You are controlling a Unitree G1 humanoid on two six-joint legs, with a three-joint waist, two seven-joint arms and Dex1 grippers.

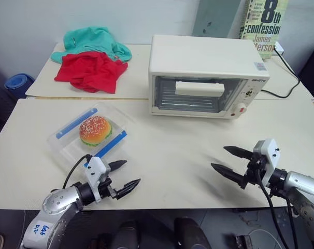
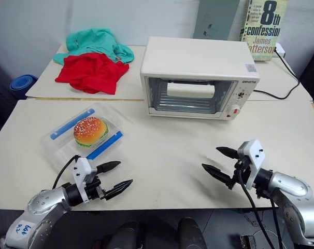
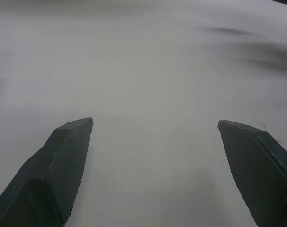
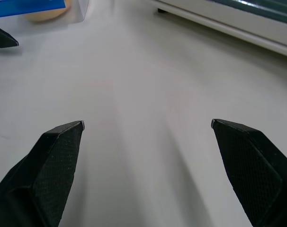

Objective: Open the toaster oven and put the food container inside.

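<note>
Two cream tables (image 1: 162, 150) abut near a pale wall (image 1: 32, 21); each gripper gapes empty.

Soft, even light from overhead fills the scene, leaving the pale cream laminate desk (image 1: 167, 150) bright with only faint, diffuse shadows. Both wrist views are smeared, their far edges out of focus. The cream-white boxy toaster oven (image 1: 206, 75) carries mild glare across its glass door.

bare table (image 1: 172, 150) lies between the toaster oven (image 1: 206, 75) and the food container (image 1: 89, 135).
</note>
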